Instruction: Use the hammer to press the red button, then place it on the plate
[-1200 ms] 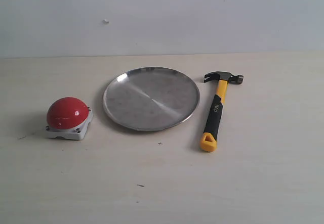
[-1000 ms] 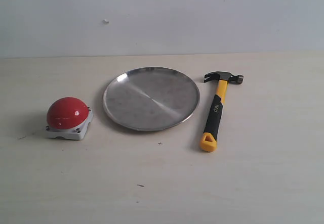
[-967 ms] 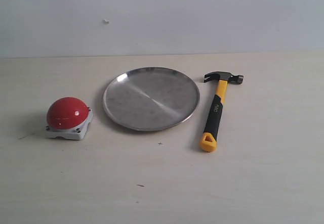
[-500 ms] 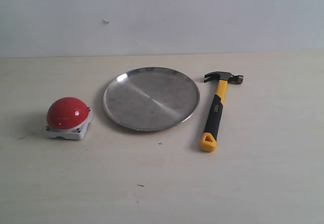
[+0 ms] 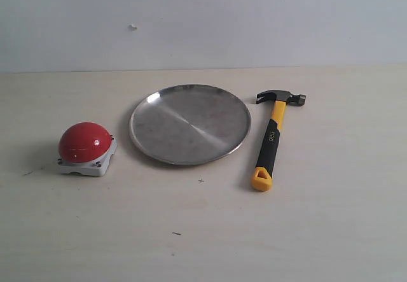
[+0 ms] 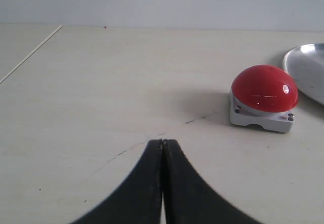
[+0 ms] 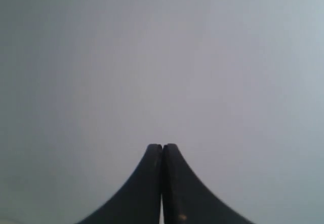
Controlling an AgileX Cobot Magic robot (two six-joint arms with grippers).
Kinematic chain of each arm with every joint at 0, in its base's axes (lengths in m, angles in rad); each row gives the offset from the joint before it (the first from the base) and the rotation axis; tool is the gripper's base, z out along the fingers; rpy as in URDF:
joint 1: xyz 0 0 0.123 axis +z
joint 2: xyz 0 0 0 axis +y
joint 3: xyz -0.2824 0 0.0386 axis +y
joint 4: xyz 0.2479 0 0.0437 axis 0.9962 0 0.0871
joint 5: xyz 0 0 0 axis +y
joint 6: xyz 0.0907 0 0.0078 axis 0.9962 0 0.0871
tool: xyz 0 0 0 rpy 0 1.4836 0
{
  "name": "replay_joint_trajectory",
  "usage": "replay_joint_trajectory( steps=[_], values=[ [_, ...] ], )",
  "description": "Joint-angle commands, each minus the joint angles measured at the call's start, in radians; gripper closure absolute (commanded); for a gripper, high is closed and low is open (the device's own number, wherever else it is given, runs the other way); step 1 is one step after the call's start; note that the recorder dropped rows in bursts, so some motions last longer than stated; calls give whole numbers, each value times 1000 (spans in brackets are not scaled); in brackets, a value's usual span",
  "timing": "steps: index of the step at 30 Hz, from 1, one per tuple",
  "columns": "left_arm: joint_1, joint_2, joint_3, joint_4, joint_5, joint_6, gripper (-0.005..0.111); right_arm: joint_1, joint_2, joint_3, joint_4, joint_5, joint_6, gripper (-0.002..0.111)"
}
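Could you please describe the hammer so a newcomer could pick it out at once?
Start at the plate, the wide silver disc at centre. Right of it in the exterior view lies the hammer, head toward the wall. It alone is long and thin, yellow with a black grip; the button is a red dome.

Soft even light, faint shadows, glare on plate (image 5: 191,126), slight blur.

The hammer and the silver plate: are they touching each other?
Apart. The exterior view shows the hammer lying beside the plate, with a strip of bare table between its handle and the rim.
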Motion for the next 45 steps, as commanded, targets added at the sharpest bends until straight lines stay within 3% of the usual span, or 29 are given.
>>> replay_joint_trajectory(
  steps=[1,5,10,13,15,21,22,27,31,34,37,40,42,43,45],
  values=[
    [5,-10,-1,-1,-5,-2,107,-5,-5,4,87,-171,195,108],
    [5,-10,-1,-1,-5,-2,107,-5,-5,2,236,-216,536,108],
    [5,-10,-1,-1,-5,-2,107,-5,99,-177,249,60,548,108],
    [5,-10,-1,-1,-5,-2,107,-5,297,-320,61,251,611,108],
    [5,-10,-1,-1,-5,-2,107,-5,468,-394,-196,284,756,108],
    [5,-10,-1,-1,-5,-2,107,-5,992,-617,-978,100,1449,108],
    [5,-10,-1,-1,-5,-2,107,-5,1087,-673,-1037,44,1547,108],
    [5,-10,-1,-1,-5,-2,107,17,1443,-900,-1037,-228,1552,108],
    [5,-10,-1,-1,-5,-2,107,90,1571,-1045,-1037,-255,1262,108],
    [5,-10,-1,-1,-5,-2,107,184,1612,-1100,-1037,-120,941,108],
    [5,-10,-1,-1,-5,-2,107,309,1616,-1097,-1037,270,528,108],
    [5,-10,-1,-1,-5,-2,107,442,1655,-1103,-1017,848,200,108],
    [5,-10,-1,-1,-5,-2,107,502,1711,-1179,-877,1180,127,108],
    [5,-10,-1,-1,-5,-2,107,513,1733,-1224,-780,1250,107,108],
    [5,-10,-1,-1,-5,-2,107,514,1784,-1365,-409,1365,53,108]
  ],
)
